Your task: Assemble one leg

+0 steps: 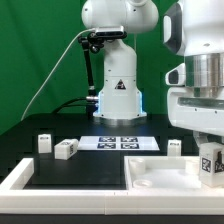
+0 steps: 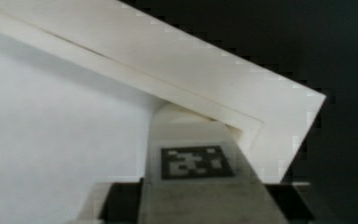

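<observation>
One leg [image 1: 211, 161] pinched tight in gripper [image 1: 209, 148], upright, nr corner of white panel [image 1: 160, 178]; contact unclear

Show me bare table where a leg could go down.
Free: black table bordered by two loose legs, marker board and white panel. Crowded: exterior view's right, where the claw grips the leg at the panel.

White tagged leg [image 1: 210, 160] — upright between jaws

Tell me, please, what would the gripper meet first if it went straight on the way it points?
Probably the white panel: the leg in the gripper points at its corner, though the gap is unclear.
</observation>
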`<control>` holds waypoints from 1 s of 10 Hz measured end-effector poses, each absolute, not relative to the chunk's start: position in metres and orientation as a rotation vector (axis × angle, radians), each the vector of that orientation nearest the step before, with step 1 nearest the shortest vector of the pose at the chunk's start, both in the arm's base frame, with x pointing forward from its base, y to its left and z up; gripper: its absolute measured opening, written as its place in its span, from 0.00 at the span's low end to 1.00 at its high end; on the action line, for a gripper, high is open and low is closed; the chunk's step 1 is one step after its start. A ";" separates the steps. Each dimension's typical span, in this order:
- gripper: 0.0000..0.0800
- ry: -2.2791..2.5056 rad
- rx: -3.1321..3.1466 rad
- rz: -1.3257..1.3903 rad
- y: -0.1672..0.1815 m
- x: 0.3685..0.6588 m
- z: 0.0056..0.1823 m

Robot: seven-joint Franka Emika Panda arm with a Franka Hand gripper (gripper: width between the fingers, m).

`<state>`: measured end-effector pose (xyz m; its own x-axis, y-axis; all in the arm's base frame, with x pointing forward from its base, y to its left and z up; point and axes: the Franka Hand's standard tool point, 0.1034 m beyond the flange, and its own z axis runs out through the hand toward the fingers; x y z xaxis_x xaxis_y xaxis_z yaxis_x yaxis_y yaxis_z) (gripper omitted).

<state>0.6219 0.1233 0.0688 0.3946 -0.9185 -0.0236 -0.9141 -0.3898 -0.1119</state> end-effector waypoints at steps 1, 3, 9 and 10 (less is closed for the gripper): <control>0.37 1.728 -2.485 -0.052 0.123 0.622 0.069; 0.45 1.762 -2.454 -0.043 0.124 0.622 0.069; 0.81 1.202 -2.792 -0.077 0.128 0.622 0.070; 0.81 1.018 -2.878 -0.093 0.129 0.622 0.070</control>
<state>0.6222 0.1292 0.0703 0.7763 -0.6298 0.0282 -0.6244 -0.7743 -0.1029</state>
